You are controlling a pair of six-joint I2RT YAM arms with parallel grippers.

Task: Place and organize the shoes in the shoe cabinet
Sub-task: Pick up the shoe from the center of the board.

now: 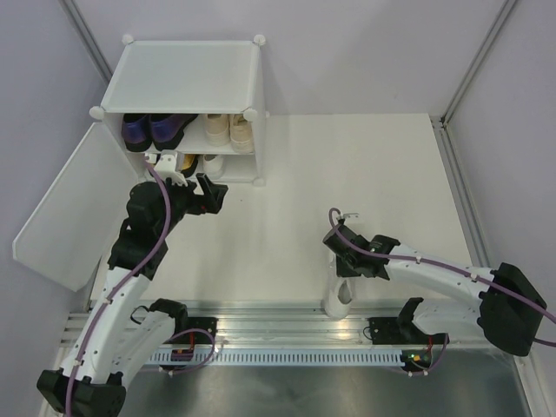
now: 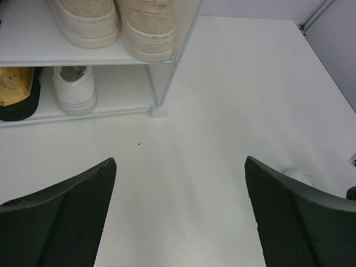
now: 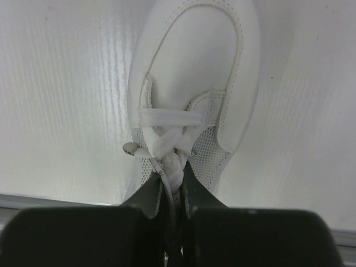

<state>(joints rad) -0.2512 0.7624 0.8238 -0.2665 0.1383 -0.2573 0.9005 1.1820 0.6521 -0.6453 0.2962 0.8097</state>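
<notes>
At far left, the shoe cabinet (image 1: pixel 187 78) stands open for loading; my left gripper (image 2: pixel 181 211) hovers before it, fingers spread, empty. Rightward, well apart, my right gripper (image 3: pixel 173 186) clamps the white sneaker (image 3: pixel 194 67) by its laces (image 3: pixel 167 119), a handy lifting handle.

White table (image 1: pixel 365 182), ribbed surface, small dark specks. Aluminium rail (image 1: pixel 278 323) runs along its near edge, slotted cable duct (image 1: pixel 295 354) beside it. Grey walls (image 1: pixel 365 52) enclose three sides.

Cabinet (image 1: pixel 187 78) at table's (image 1: pixel 365 182) far left — shoes (image 1: pixel 228 130) on both levels — one sneaker (image 1: pixel 339 302) at the near edge
</notes>
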